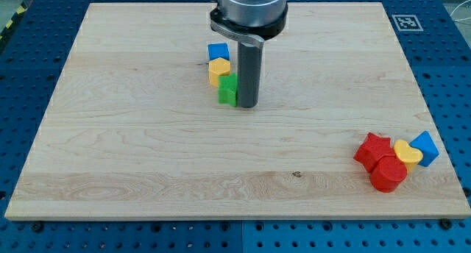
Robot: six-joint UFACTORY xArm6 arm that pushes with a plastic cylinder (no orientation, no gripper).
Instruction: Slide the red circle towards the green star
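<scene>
Our tip rests on the desk just above the middle of the view, its dark rod standing upright and touching, or all but touching, the green block at its 9 o'clock side; that block's shape is partly hidden by the rod, so we cannot say for certain that it is the green star, though it is the only green piece in sight. Above it, toward 12 o'clock, sit a yellow block and a blue block, the 3 stacked in a tight column. The red circle, the piece we must move, lies far off at about 4 o'clock from our tip, near the desk's lower right corner, and it is crowded there: a red star touches it at its 11 o'clock, a yellow heart at its 1 o'clock, and a blue block sits just beyond the heart. We carry no gripper, so there is nothing to call wide, narrow or holding; the rod only pushes. We judge the push not yet begun. Since the circle must travel toward 10 o'clock, we would need to come round to its 4 o'clock side, and the red star lying in that path may well be dragged along.
</scene>
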